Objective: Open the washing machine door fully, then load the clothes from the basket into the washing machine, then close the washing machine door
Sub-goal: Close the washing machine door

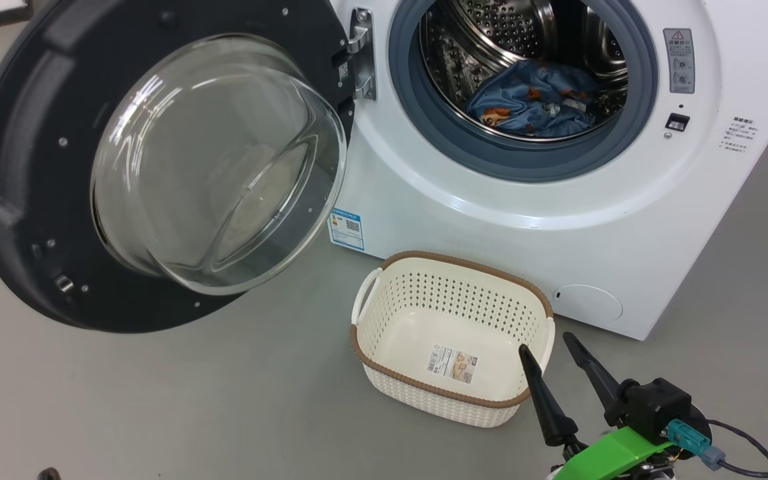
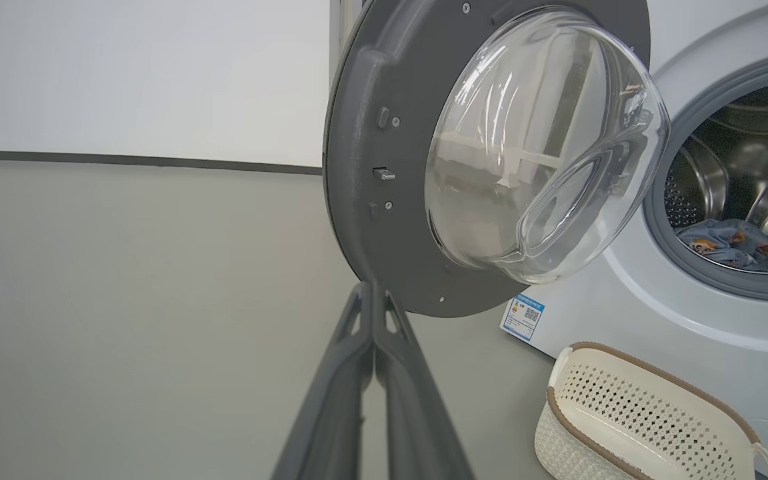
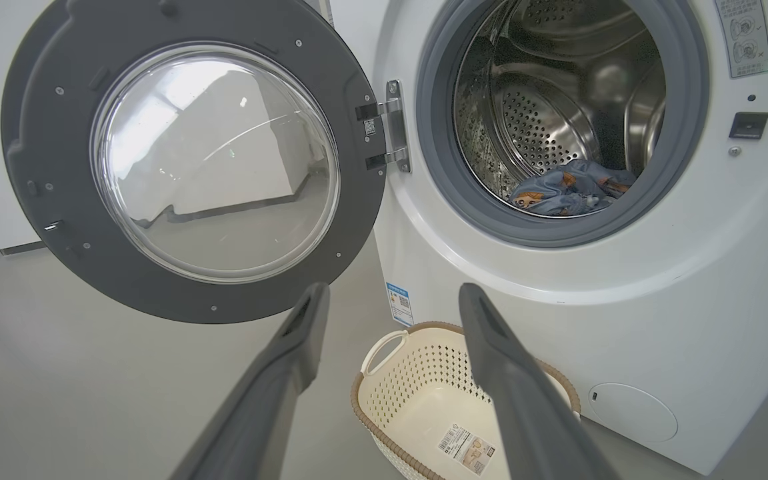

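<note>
Right gripper (image 1: 545, 343) hangs spread and empty by the empty basket (image 1: 417, 390). Left gripper (image 2: 374, 288), fingers pinched together on nothing, points at the door (image 2: 371, 200). Clothes (image 1: 537, 100) lie in the drum (image 1: 511, 27), so loading looks done. Next, the door likely needs pushing closed.

The clothes (image 1: 534, 100) lie in the washing machine (image 1: 524, 220). The washing machine door (image 1: 24, 167) hangs out to its left. The basket (image 1: 451, 293) sits on the floor (image 1: 157, 400) before the machine, right of the door.
</note>
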### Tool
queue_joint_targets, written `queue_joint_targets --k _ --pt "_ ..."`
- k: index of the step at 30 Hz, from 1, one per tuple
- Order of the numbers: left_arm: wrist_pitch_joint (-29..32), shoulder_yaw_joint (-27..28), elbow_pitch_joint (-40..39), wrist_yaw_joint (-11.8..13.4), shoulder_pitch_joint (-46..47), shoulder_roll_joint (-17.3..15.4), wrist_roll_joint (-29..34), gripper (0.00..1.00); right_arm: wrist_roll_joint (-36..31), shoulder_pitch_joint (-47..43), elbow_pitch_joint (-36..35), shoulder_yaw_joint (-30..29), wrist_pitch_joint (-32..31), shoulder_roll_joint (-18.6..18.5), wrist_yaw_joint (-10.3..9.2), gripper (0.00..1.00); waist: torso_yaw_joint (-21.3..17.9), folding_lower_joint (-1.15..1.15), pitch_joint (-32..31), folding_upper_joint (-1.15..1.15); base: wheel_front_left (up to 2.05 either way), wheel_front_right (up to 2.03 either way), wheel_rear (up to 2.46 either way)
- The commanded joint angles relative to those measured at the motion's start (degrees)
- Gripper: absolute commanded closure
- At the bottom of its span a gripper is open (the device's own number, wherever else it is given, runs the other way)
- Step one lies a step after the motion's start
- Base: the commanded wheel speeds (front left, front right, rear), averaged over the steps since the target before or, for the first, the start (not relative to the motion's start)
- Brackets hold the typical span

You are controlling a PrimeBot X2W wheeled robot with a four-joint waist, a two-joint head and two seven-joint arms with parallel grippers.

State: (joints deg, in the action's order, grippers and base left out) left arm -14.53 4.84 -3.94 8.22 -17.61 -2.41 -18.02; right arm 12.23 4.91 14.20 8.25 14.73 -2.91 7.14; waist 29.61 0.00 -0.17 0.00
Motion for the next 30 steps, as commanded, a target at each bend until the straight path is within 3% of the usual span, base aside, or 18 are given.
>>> queue_joint_targets --k 1,9,15,20,30 --pt "-0.5 2.2 -1.7 -0.5 0.9 -0.5 -0.7 1.0 -0.2 2.5 -1.2 1.2 0.3 0.0 0.35 0.0 0.0 0.0 0.1 0.0 0.0 0.0 0.0" --pt "-0.5 7.0 -2.7 -3.7 4.3 -0.5 -3.9 1.0 0.2 2.0 -1.4 0.4 0.3 0.0 0.35 0.0 -0.2 0.0 0.3 0.0 0.0 0.0 0.0" --pt "-0.5 12.5 -1.2 -8.8 10.7 -1.5 -7.0 1.0 0.7 1.6 -1.7 -0.1 0.3 0.0 0.35 0.0 -0.5 0.0 0.5 0.0 0.0 0.0 0.0" --pt "-0.2 16.2 2.3 -11.6 18.3 -5.7 -11.1 1.0 1.5 0.8 -2.2 -1.1 0.3 0.0 0.35 0.0 -0.8 0.0 0.6 0.0 0.0 0.0 0.0" --pt "5.6 19.5 13.1 -13.8 34.3 -14.4 -21.0 1.0 1.4 -0.3 -3.3 -2.5 0.3 0.0 0.35 0.0 -1.5 0.0 1.8 0.0 0.0 0.0 0.0"
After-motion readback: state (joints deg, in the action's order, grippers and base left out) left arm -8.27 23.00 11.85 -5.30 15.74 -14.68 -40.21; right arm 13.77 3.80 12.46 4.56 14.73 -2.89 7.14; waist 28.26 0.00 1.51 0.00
